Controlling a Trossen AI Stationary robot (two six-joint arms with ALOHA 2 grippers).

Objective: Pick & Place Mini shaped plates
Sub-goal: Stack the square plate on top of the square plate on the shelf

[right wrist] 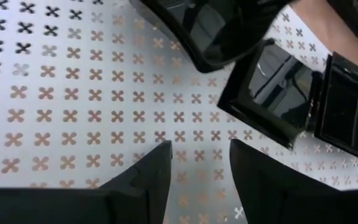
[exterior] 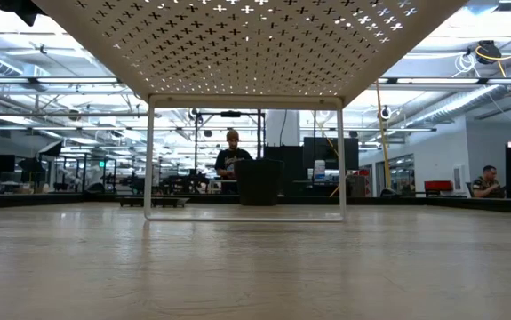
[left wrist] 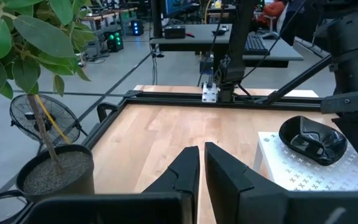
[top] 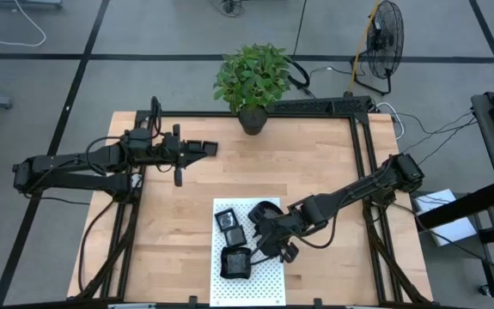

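Observation:
Four glossy black mini shaped plates lie on a white dotted mat (top: 268,283) at the table's near middle: a rounded one (top: 265,209) and three square ones. My right gripper (top: 262,243) hovers over the mat between them, open, tilted downward. In its wrist view the fingers (right wrist: 144,177) stand over bare mat (right wrist: 73,93), with the rounded plate (right wrist: 216,31) and two square plates (right wrist: 272,93) (right wrist: 347,112) beyond. My left gripper (top: 208,148) waits shut above the far left of the table, and its wrist view shows the rounded plate (left wrist: 312,140).
A potted plant (top: 251,81) stands at the table's far edge. Black frame rails (top: 362,154) run along the table's sides. Bare wood (top: 178,215) lies left of the mat. The low view shows the mat's underside (exterior: 246,36) on white legs.

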